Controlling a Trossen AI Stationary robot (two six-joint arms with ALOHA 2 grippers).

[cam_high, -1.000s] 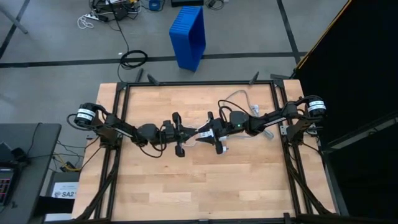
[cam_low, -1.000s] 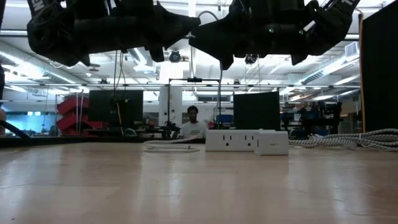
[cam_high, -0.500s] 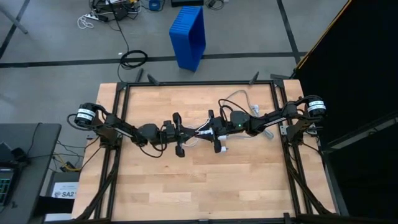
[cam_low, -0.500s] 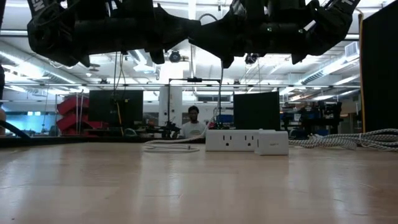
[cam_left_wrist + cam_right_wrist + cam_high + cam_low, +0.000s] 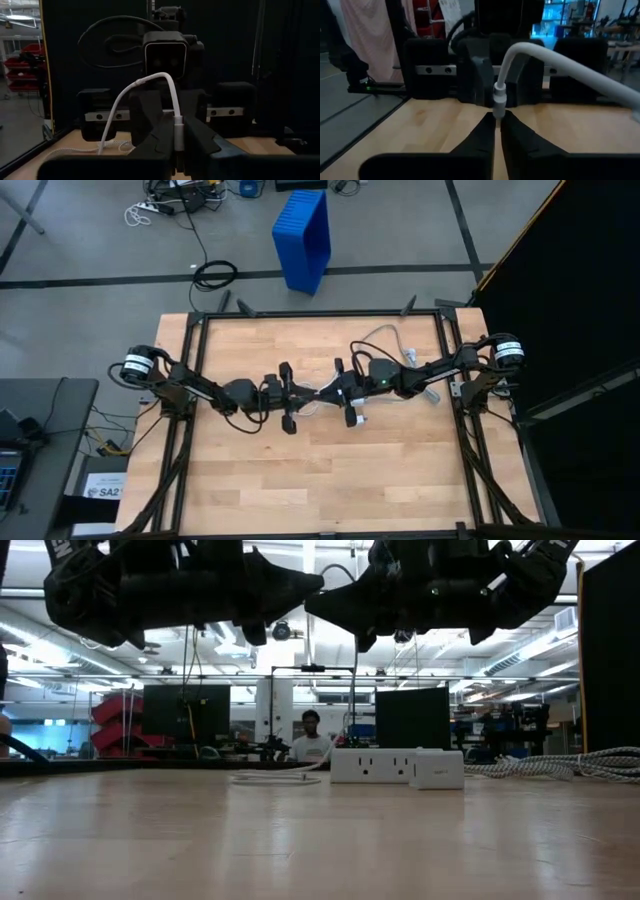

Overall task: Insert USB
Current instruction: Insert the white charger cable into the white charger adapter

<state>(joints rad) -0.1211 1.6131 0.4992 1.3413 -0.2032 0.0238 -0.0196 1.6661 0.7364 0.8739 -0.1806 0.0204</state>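
Wooden table (image 5: 300,480) of pale, smooth planks, boxed in by a black metal frame (image 5: 320,313) along every edge. Widest free room toward 6 o'clock: bare wood across that whole half, from frame to frame. Less room toward 1 and 2 o'clock, taken up by a blocky white power strip (image 5: 370,765) with a braided grey cord (image 5: 560,764) trailing off it.

Both dark arms reaching in from 9 and 3 o'clock, meeting near the table's centre, well above the wood in the low view.

Left gripper (image 5: 303,396) just to the 9 o'clock side of centre, matte black fingers (image 5: 155,136) pressed together on a small white plug of the white cable (image 5: 178,127). From that plug, a thin glossy cable arching up and over, then dropping to the tabletop in a loose curve.

Right gripper (image 5: 333,392) just to the 3 o'clock side of centre, facing the left one tip to tip, fingers (image 5: 480,135) closed on the narrow end of the same white plug with a ribbed collar; round white cable bending up and away from it.

Short white stretch showing between the two grippers from above; a single plug, held by both.

Beyond the frame at 12 o'clock, grey floor and a ribbed blue bin (image 5: 303,238).
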